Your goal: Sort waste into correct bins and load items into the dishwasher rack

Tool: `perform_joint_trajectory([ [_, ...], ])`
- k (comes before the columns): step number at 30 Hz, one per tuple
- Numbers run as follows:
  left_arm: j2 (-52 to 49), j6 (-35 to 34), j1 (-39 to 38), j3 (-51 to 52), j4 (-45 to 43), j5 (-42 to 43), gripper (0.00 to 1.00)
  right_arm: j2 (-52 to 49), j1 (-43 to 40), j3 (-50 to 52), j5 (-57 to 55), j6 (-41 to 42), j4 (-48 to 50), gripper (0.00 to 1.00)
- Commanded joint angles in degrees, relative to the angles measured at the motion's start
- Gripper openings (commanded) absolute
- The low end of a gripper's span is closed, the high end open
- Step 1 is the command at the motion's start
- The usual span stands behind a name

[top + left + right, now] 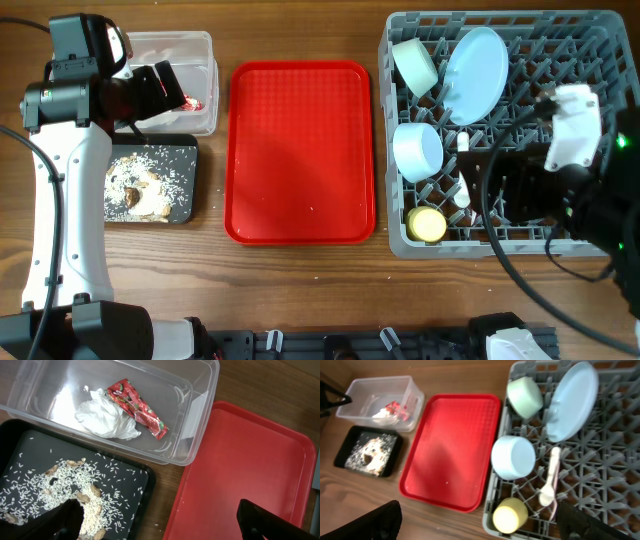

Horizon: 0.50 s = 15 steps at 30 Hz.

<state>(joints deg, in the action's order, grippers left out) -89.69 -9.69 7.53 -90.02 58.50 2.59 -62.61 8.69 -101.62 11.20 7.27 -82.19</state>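
Observation:
My left gripper [160, 522] hangs open and empty over the clear tub beyond the black tray [125, 480], which holds rice crumbs and brown lumps [65, 495]. The clear tub [200, 390] contains the red wrapper [137, 407] and the white napkin [105, 420]. In the grey rack [610, 475] are the light blue plate [572, 400], pale green bowl [525, 396], light blue bowl [513, 457], yellow cup [510, 515] and a white spoon [551, 480]. My right gripper [482, 522] is open high above the middle of the rack, with nothing between its fingers.
The large red serving tray [300, 150] lies bare between the two bins on the left and the rack [500, 130] on the right. A few stray rice grains dot the wood beside the black tray [150, 180].

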Motion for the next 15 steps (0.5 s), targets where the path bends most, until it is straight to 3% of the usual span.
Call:
perform_joint_trajectory([
  [1, -0.11, 0.70, 0.15, -0.33, -0.15, -0.76, 1.00, 1.22, 0.11, 1.55, -9.38, 1.62, 1.40, 1.00],
  [6, -0.09, 0.70, 0.15, -0.33, -0.15, -0.76, 1.00, 6.23, 0.11, 14.23, -14.19, 1.33, 17.22, 1.00],
  [9, -0.09, 0.70, 0.15, -0.33, -0.15, -0.76, 1.00, 13.53, -0.17, 30.18, -13.03, -1.86, 35.82, 1.00],
  [15, -0.09, 0.70, 0.15, -0.33, -0.15, -0.76, 1.00, 28.63, -4.31, 57.90, -2.84, -2.54, 60.13, 1.00],
])
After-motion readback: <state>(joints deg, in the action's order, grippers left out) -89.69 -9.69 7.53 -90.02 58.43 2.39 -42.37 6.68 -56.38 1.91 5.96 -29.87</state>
